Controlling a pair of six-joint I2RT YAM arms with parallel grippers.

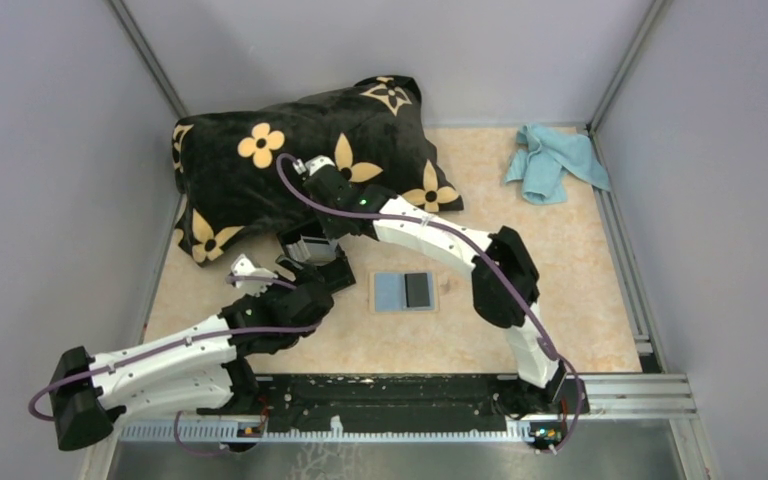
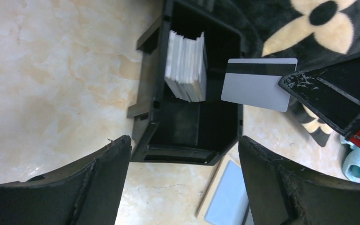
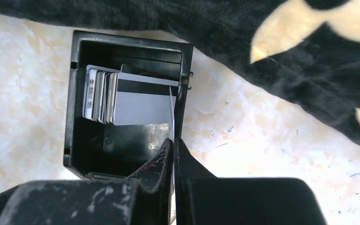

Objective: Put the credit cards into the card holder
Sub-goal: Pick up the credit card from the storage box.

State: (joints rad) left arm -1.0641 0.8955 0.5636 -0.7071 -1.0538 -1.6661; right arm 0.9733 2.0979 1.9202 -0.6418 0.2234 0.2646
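Observation:
The black card holder [image 2: 192,122] stands open on the table by the pillow, with a stack of grey cards [image 2: 186,65] in its slots; it also shows in the right wrist view [image 3: 93,145]. My right gripper [image 3: 173,140] is shut on a grey credit card with a dark stripe [image 2: 258,84], held upright over the holder's right wall [image 3: 143,108]. My left gripper [image 2: 183,140] is open and empty, just in front of the holder. A light blue card and a dark one lie flat side by side on a beige board [image 1: 405,291] on the table, to the right of the holder.
The big black pillow with yellow flowers [image 1: 300,160] lies right behind the holder. A light blue cloth [image 1: 555,160] sits at the back right. Metal rails [image 1: 625,260] run along the table's right side. Grey walls enclose the table.

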